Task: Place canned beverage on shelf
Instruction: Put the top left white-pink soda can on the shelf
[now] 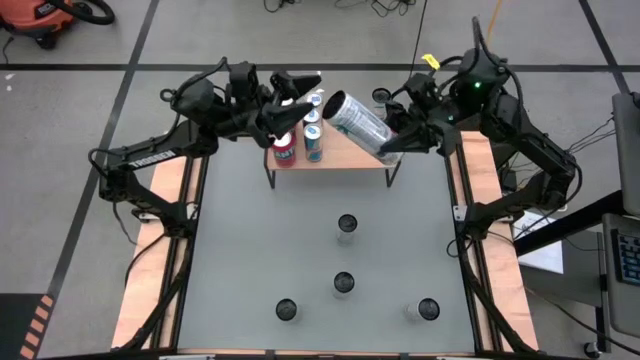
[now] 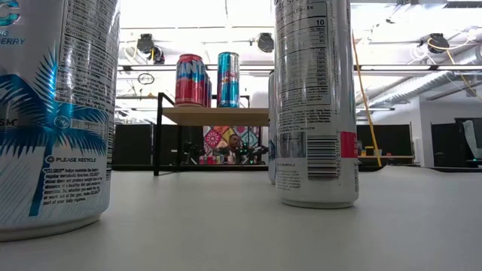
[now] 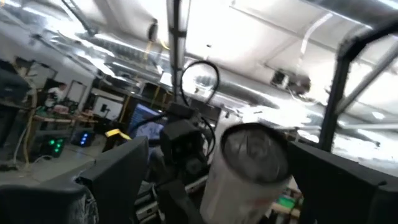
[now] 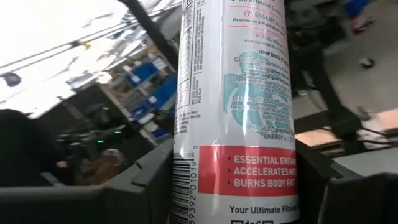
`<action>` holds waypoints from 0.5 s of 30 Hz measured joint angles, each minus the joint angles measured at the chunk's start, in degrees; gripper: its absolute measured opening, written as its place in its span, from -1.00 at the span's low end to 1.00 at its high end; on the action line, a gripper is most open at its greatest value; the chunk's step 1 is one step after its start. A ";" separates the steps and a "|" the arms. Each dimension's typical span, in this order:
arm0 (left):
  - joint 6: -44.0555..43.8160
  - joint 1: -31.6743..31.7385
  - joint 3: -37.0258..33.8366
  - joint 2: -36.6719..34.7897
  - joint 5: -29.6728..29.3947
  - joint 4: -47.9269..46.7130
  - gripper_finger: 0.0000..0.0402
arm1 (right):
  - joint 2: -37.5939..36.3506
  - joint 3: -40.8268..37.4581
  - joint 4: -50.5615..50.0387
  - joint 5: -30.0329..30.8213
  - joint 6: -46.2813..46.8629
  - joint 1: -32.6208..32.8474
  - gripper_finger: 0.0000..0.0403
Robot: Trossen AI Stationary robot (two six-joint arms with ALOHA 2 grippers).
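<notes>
Cans on shelf: red and blue cans point(image 1: 313, 144) stand upright at the left end of the shelf point(image 1: 350, 155); the right half of its wooden top is bare.
Held can: we see the right pincer point(image 1: 392, 146) pinching a silver can point(image 1: 357, 118) near its base, above the right part of the shelf — tilted, top leaning toward the left arm.
Left pincer: the left pincer point(image 1: 300, 92) hangs spread wide and empty high above the shelf's left end, pointed at the silver can's top.
Table stock: four more cans point(image 1: 343, 284) stand upright on the grey table point(image 1: 240, 250), well apart from the shelf.
Risk, tilt: we judge the can must be righted before release — set down leaning, it would likely topple and roll off the top.
Risk, neighbours: its leaning top sits close to the blue cans; a swing leftward could knock the standing cans over.
Risk, arms: both pincers crowd the same spot, so contact between them seems possible.
Risk, grip: a low hold on a tall can may let it pivot.
</notes>
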 joint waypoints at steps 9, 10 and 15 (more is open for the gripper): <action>1.33 0.18 -0.02 -0.51 4.28 0.50 0.92 | 2.98 0.02 11.69 -2.02 8.94 0.00 0.00; 1.35 0.15 -0.02 -0.55 4.32 0.70 0.92 | 3.32 0.02 13.18 -1.96 9.54 -0.04 0.00; 1.32 -0.26 -0.04 -0.55 4.76 2.89 0.93 | 5.53 0.02 17.63 -1.98 11.63 0.01 0.00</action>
